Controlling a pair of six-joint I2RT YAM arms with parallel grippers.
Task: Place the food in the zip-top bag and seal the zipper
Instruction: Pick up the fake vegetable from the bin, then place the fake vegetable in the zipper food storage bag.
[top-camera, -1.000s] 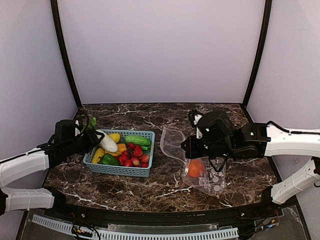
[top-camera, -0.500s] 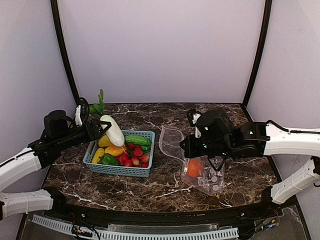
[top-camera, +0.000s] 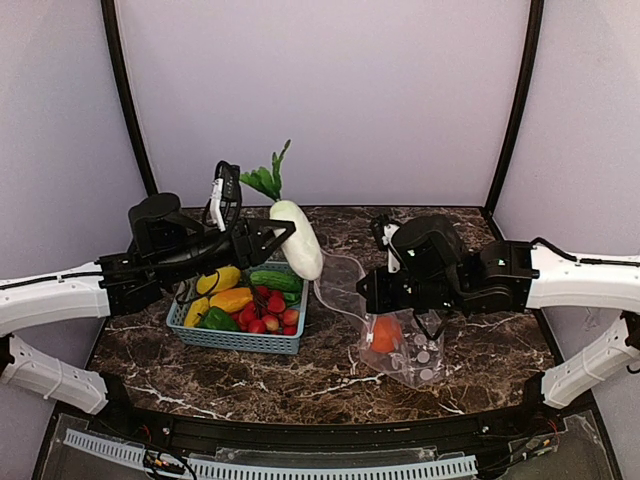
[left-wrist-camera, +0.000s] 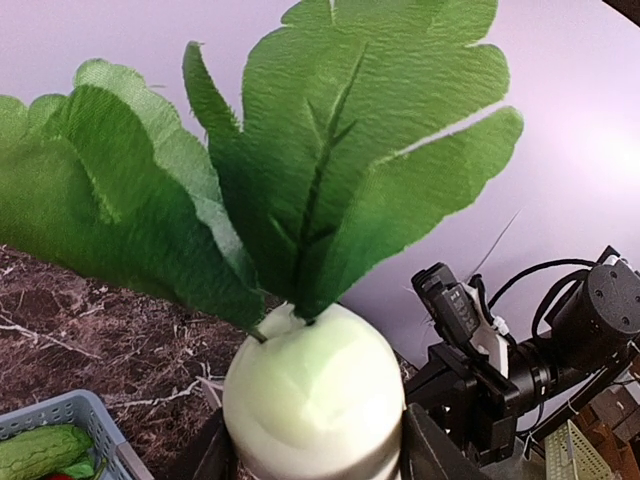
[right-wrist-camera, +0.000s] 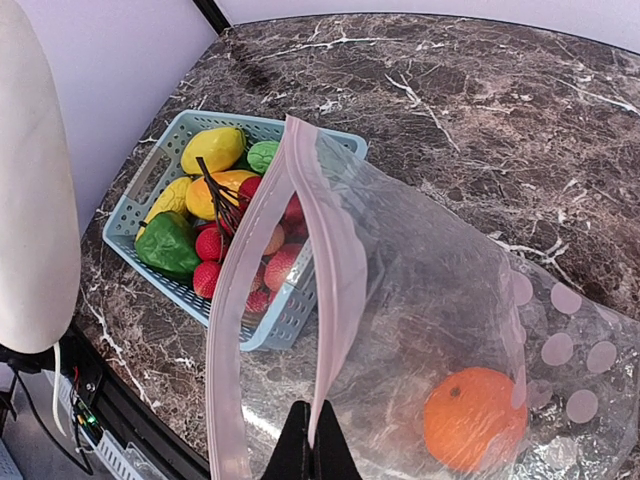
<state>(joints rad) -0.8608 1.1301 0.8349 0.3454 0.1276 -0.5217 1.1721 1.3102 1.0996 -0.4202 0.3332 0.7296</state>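
**Radish lifted clear, heading for the bag**

Within the last second the white radish (top-camera: 298, 238) has come up out of the basket (top-camera: 236, 341) at centre left and swung up and right. Its leaves now stand high against the back wall. The left tool (top-camera: 277, 232) grips it around the body, jaws spread to its width. The right arm has hardly shifted.

The zip-top bag (right-wrist-camera: 430, 300) lies right of centre on the desk (top-camera: 300, 378) with one orange (right-wrist-camera: 473, 418) already inside. The right tool (right-wrist-camera: 318, 442) is clamped tight on one lip of the mouth and holds it raised. The zipper (right-wrist-camera: 335, 260) shows as a pale strip along that lip. The rest of the toy produce sits in the basket.

The risk is at the mouth. Only one lip is held, so the opening sags, and the long radish could catch the edge, fold the film flat or drag it out of the pinch. Its smooth skin may also slip in the jaws. Leaves left across the zipper would probably stop it sealing.

The desk is dark brown marble pattern with white veins. Plain lilac walls (top-camera: 320, 100) close in three sides, with black posts (top-camera: 130, 110) at the corners.
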